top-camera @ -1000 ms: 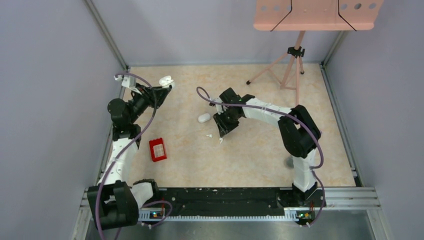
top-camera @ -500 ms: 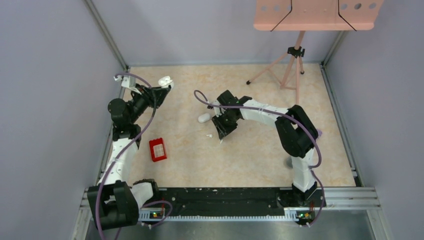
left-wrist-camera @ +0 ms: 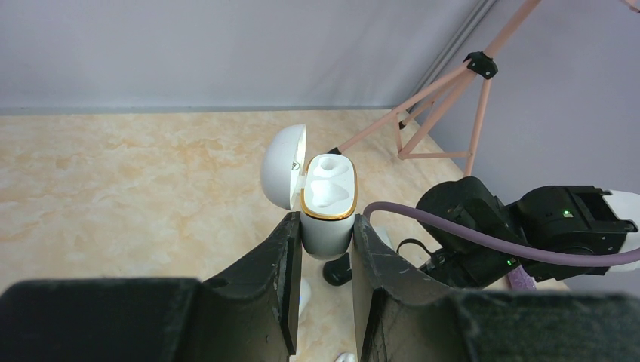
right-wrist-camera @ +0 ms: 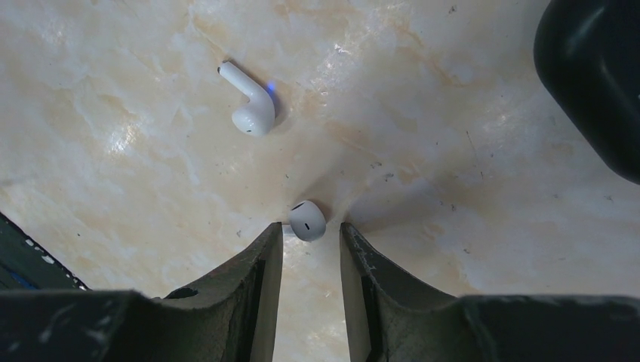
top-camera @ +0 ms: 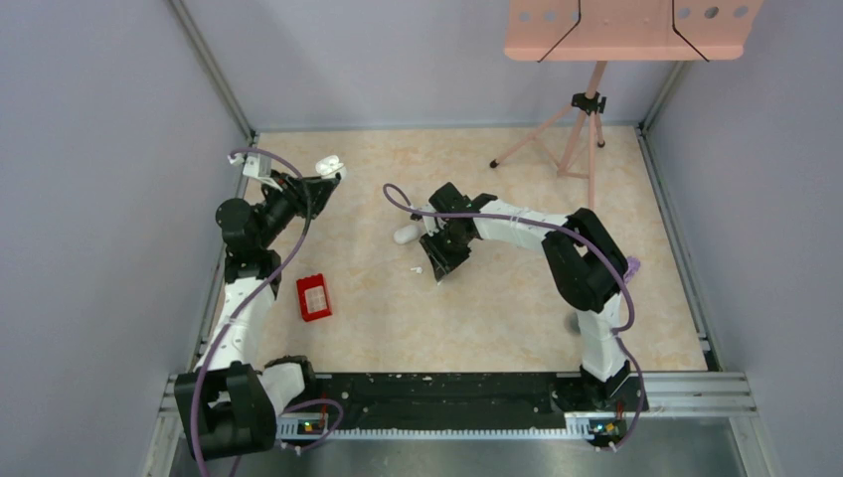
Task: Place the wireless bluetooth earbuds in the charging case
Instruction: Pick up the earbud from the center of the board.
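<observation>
So the left claw (left-wrist-camera: 323, 226) is clamped on the charging case (left-wrist-camera: 328, 200) and holds it off the table (top-camera: 497, 308); the case stands upright between the two fingers (left-wrist-camera: 281, 256), squeezed at its lower body. Its lid is flipped open and hangs off to the claw's left; we can see straight into the gold-rimmed top, and both little white sockets look bare.

Over on the other side, the right claw (right-wrist-camera: 309, 226) is down at the marble surface, fingers parted just a bit wider than one earbud (right-wrist-camera: 307, 220). That earbud lies on the table right at the fingertips, in the gap between them, with a sliver of space on either side as far as we can see; so it's not pinched.

A second earbud (right-wrist-camera: 253, 113) — white, short stem — lies further out ahead of the right claw and a bit to its left, apart from the first one; a dark rounded shape (right-wrist-camera: 596, 83) fills the corner ahead and to the right, and we can't tell what it is.

From above, a white oval pod (top-camera: 405, 235) sits just beside the right claw on its far-left side; a red box (top-camera: 313, 296) lies on the near side of the left claw, well apart; a pink tripod (top-camera: 587, 109) stands at the back.
</observation>
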Motion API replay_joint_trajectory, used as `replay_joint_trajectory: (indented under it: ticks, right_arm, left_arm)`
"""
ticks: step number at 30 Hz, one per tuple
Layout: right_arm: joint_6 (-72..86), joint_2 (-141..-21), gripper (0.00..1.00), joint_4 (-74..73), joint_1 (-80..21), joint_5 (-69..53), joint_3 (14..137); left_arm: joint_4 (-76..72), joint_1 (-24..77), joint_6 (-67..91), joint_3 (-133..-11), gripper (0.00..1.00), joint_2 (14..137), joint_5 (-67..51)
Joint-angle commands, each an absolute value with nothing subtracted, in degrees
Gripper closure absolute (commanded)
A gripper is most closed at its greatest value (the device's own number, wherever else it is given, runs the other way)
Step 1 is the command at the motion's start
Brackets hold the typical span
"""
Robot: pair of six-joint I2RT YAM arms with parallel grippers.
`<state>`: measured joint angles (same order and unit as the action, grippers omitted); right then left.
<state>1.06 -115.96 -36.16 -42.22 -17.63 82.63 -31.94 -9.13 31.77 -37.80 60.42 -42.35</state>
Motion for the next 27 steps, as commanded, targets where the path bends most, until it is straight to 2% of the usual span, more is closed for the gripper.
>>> replay_joint_trajectory:
  ticks: [1,20,27]
  right_arm:
    - [0.6,-116.5,0.67,-35.4,-43.1,-17.1,84.8]
    - [-1.9,-117.2,0.72,-34.8,-43.8,-14.4,83.4]
    - [-2.9,-117.1,0.82,-34.6,-44.1,-13.5,83.3]
  left_arm:
    - [-33.6,-9.5,31.4,-37.7,1.00,58.7,-41.7]
    - [-32.8,-9.5,31.1,-37.4,1.00,58.9,-41.4]
    - [-32.7,-9.5,30.9,-37.1,1.00,59.2,-41.3]
